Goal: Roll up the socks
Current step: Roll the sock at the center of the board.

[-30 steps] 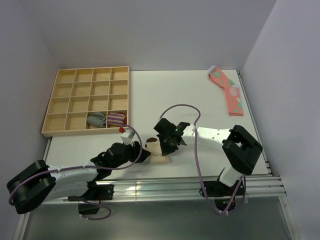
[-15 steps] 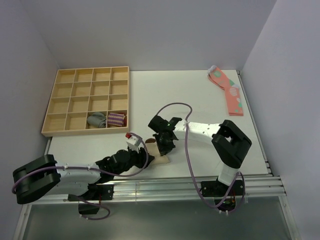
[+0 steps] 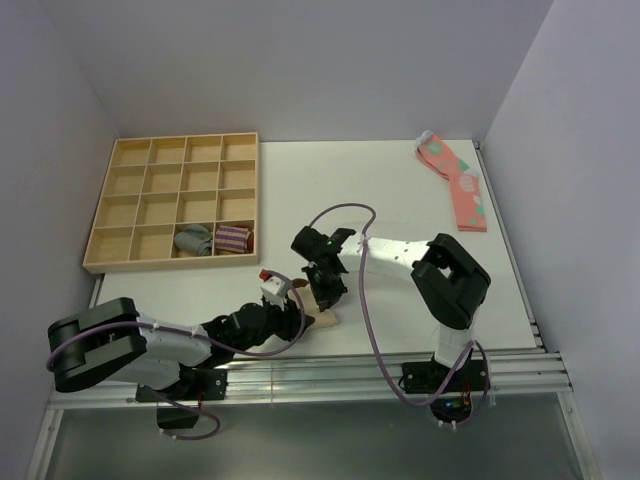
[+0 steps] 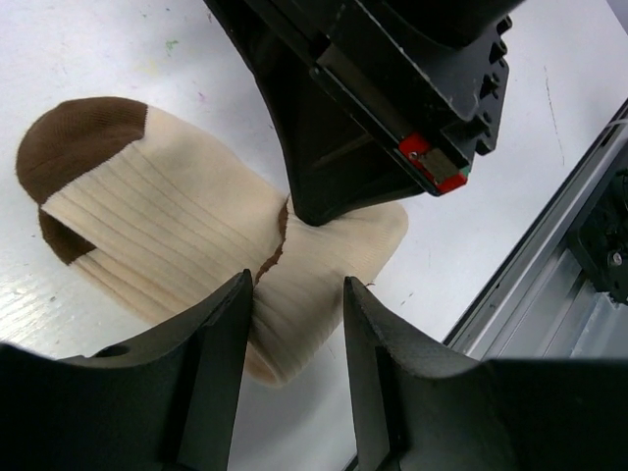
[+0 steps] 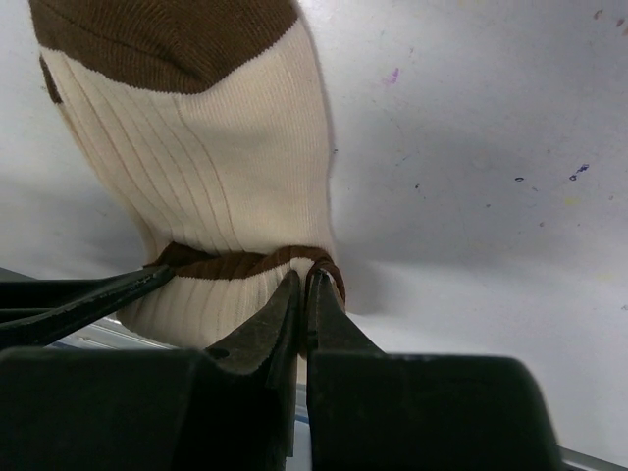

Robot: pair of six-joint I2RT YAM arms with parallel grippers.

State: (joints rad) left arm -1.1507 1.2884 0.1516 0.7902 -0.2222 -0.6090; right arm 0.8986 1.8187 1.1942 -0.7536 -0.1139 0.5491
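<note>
Low in the left wrist frame, the left gripper [image 4: 294,294] hangs spread and empty over the socks [image 4: 186,206], long axis toward upper left, brown band just beyond apparently pinched in the clenched right gripper [image 4: 314,211].

Pictured on the white bench [image 3: 350,180]: wooden divided tray [image 3: 165,180] at the far left, grey sock roll [image 3: 194,240] and purple-striped sock roll [image 3: 232,238] side by side in its nearest row, pink green-spotted socks [image 3: 460,185] at the far right corner.

Left gripper [image 3: 292,312] and right gripper [image 3: 325,290] meet on socks [image 3: 323,319] at near edge of table [image 3: 400,200] — pink socks [image 3: 457,185] well apart, back right.
</note>
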